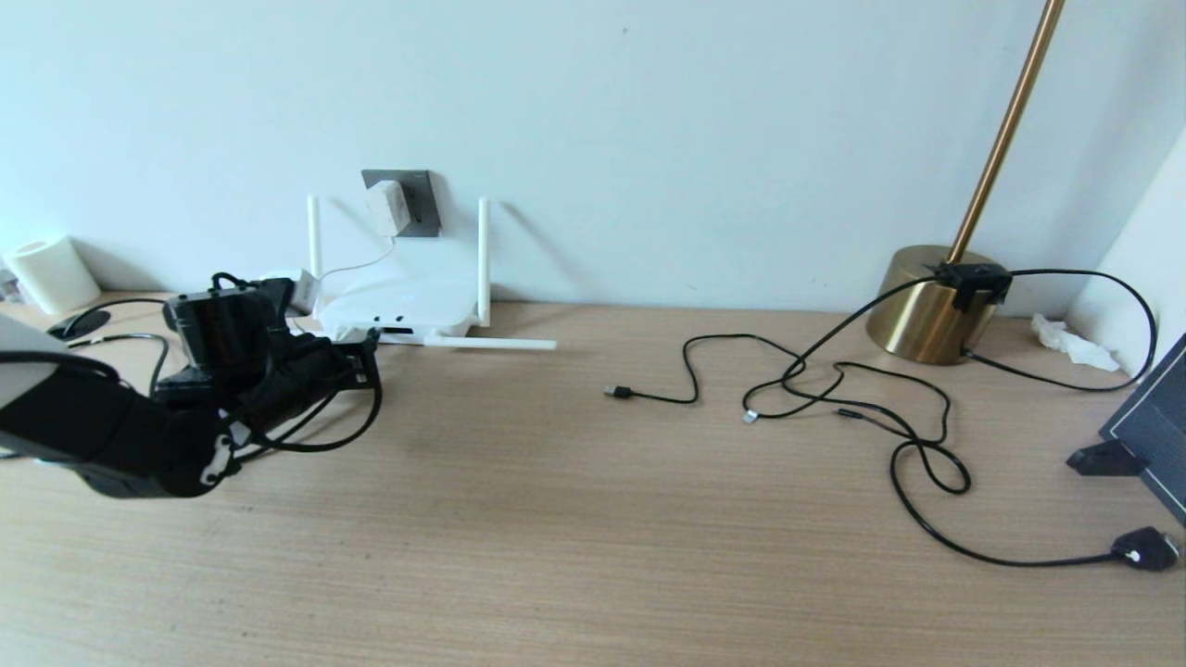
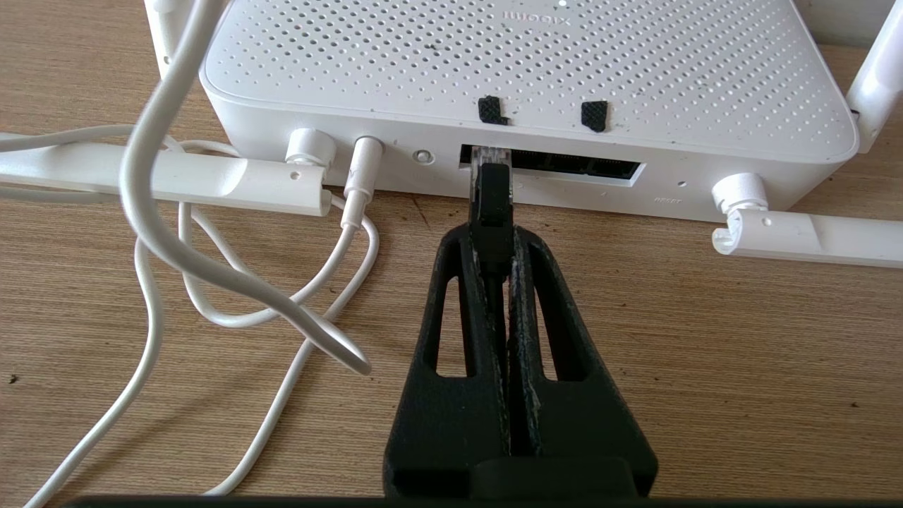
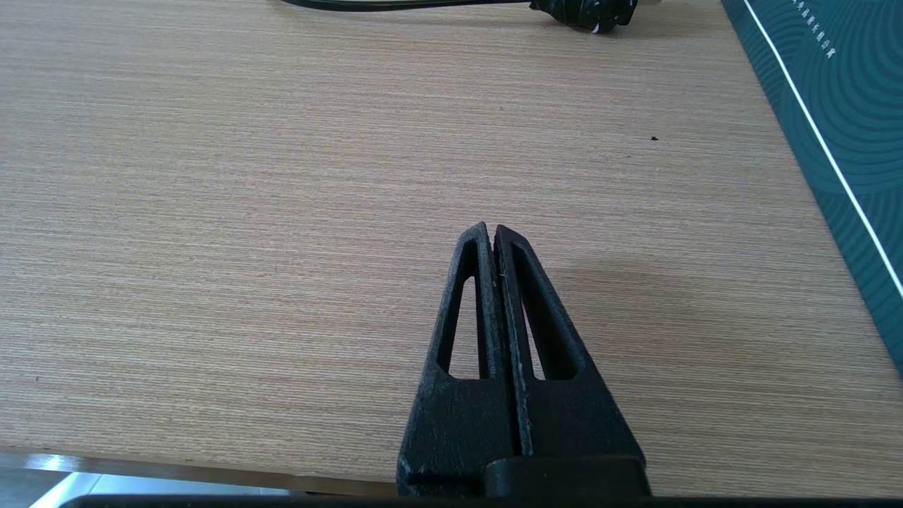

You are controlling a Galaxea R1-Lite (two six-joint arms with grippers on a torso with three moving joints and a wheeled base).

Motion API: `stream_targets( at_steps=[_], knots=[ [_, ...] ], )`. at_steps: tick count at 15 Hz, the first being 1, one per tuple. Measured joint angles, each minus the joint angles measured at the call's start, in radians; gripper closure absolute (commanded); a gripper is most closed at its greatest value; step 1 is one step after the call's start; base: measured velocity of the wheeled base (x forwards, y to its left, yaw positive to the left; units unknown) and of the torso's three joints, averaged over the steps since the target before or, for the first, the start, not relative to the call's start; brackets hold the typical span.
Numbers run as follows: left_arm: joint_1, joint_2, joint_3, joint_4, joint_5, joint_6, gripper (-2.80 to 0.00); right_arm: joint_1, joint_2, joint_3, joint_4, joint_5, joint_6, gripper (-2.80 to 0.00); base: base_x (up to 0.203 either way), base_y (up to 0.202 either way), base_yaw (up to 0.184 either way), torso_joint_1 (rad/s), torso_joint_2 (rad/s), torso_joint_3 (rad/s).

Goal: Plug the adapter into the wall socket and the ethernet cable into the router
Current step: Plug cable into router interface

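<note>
Pale wall and a wood-grain desk (image 1: 574, 556) fill my head view: at about ten o'clock the adapter (image 1: 384, 207) sits plugged into the wall socket (image 1: 419, 202), its thin white cord (image 1: 357, 266) dropping to the router (image 1: 398, 310) on the desk just below, while my left gripper (image 1: 366, 357) reaches in level at nine o'clock, right at the router's near edge. Loose black USB cables (image 1: 834, 398) sprawl at three o'clock beside a brass lamp base (image 1: 927, 306), and a white paper roll (image 1: 51, 273) stands far off at nine. From my left wrist, my left gripper (image 2: 492, 236) is clamped on the ethernet cable (image 2: 492, 212), whose clear plug tip sits at the mouth of the leftmost dark port at twelve o'clock; whether it is fully seated I cannot tell. White cord (image 2: 233, 282) loops over the desk at nine o'clock, beside a folded-down antenna (image 2: 176, 183). From my right wrist, my right gripper (image 3: 492, 233) hangs closed and empty over bare desk (image 3: 247, 212), with a dark teal panel (image 3: 839, 113) at two o'clock and a black plug (image 3: 585, 8) at twelve.
</note>
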Motion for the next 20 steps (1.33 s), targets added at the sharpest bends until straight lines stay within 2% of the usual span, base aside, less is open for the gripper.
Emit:
stream_targets(
  at_steps=[20],
  knots=[
    [0.000, 0.006, -0.023, 0.000, 0.001, 0.000, 0.00, 0.000, 0.000, 0.000, 0.000, 0.000, 0.001, 0.00, 0.000, 0.000, 0.000, 0.000, 0.00, 0.000]
  ],
)
